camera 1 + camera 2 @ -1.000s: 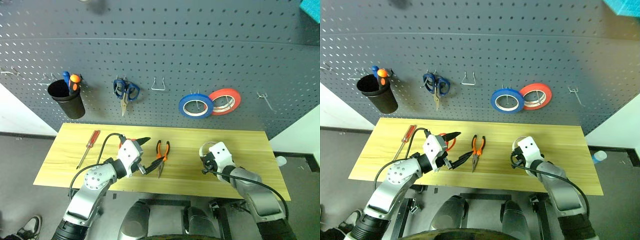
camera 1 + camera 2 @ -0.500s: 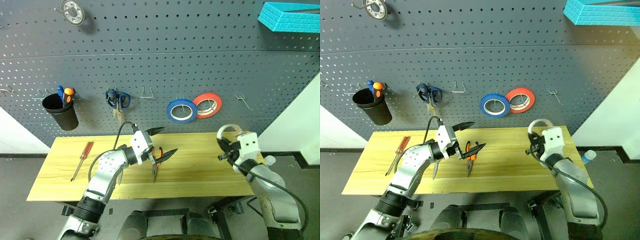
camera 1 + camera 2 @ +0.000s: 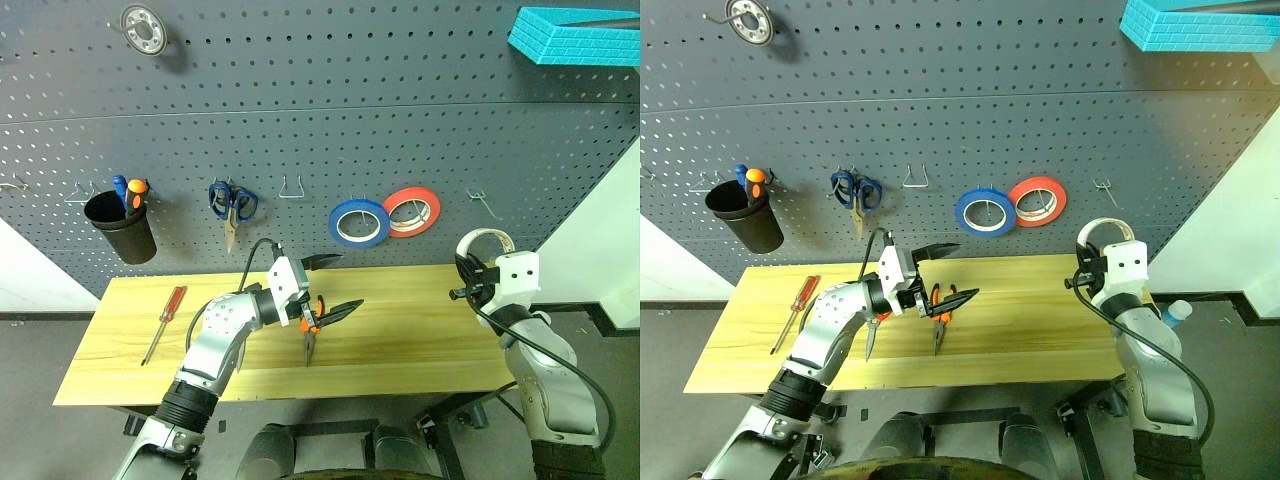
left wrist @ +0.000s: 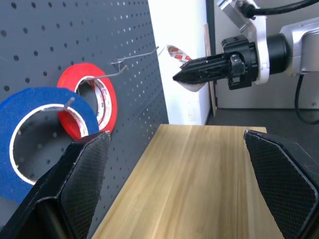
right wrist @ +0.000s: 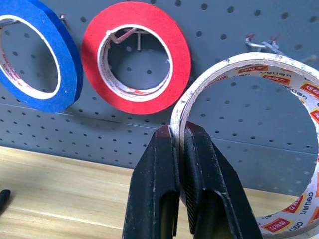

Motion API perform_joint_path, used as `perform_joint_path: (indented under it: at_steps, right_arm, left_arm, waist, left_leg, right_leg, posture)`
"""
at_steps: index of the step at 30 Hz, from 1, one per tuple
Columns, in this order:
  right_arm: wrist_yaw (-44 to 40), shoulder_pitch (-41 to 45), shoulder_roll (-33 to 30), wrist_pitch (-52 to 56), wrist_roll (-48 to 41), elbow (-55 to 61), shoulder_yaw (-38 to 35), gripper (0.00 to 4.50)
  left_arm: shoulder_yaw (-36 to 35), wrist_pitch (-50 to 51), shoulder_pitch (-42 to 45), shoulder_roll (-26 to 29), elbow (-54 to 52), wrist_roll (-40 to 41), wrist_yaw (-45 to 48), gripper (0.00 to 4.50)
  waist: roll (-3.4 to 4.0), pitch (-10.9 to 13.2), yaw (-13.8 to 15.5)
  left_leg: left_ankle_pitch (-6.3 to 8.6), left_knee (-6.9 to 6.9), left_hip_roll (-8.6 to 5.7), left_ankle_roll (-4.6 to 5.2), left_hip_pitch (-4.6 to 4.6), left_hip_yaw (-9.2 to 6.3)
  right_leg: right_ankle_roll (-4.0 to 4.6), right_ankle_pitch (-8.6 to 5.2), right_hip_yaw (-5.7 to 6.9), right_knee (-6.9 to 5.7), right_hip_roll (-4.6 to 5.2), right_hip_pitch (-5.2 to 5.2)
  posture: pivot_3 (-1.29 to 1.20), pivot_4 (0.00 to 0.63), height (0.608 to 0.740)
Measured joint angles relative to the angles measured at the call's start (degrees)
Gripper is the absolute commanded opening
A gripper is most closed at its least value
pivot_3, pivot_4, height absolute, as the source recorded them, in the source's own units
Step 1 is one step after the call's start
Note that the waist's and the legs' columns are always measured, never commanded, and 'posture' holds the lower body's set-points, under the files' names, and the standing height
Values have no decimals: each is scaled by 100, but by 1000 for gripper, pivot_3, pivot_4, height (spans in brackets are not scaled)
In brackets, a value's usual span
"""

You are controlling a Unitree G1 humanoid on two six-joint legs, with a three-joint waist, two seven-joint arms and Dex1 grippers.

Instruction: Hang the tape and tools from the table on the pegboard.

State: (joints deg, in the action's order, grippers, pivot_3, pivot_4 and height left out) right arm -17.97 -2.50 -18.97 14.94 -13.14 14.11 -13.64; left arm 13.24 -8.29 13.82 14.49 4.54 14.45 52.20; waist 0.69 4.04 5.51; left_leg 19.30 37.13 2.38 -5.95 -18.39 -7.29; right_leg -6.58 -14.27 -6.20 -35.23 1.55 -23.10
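Right wrist view: we pinch the tape (image 5: 249, 144) before the pegboard (image 5: 299, 30).
Our right end effector (image 3: 468, 280), pressed on the roll's rim, has risen off the tabletop (image 3: 420, 340) toward the empty hook (image 3: 484, 203) beside the red roll (image 3: 412, 211). Our left end effector (image 3: 335, 285), spread wide, hovers higher above the pliers (image 3: 312, 325); the screwdriver (image 3: 165, 320) lies unmoved.

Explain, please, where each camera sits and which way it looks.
Left and right eye views: on the head, looking forward and down at the table and pegboard; both arms show.
Left wrist view: on the left wrist, looking between the open left gripper along the pegboard, toward the right gripper.
Right wrist view: on the right wrist, looking along the right gripper's shut fingers clamped on the white tape, facing the pegboard.
Shared: both wrist views show the red tape and blue tape.
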Motion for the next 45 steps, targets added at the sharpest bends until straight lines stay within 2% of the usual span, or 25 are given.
perform_joint_path:
  at_steps: [16,39,45]
  right_arm:
    - [-96,1163,-28,-589,107,-997,90,19]
    - [-191,1357,-38,-790,161,-1359,209,19]
    - [-46,1557,-47,-804,423,-1906,318,19]
  left_arm:
    - [-99,-232,109,-335,91,23,-164,4500]
    - [-112,-100,41,-101,-199,-3,-390,4500]
    - [-118,29,39,21,-437,-9,-479,4500]
  waist:
    - [5,-9,2]
    - [7,-10,39]
    - [6,-11,65]
  left_leg:
    - [-1,0,0,1,7,0]
    - [-1,0,0,1,8,0]
    - [-1,0,0,1,10,0]
  right_leg:
    - [-1,1,-1,-4,-2,5]
    - [-6,4,-2,-10,-2,5]
    - [-6,4,-2,-13,-2,5]
  posture:
    - [267,0,740]
    - [310,0,740]
    - [358,0,740]
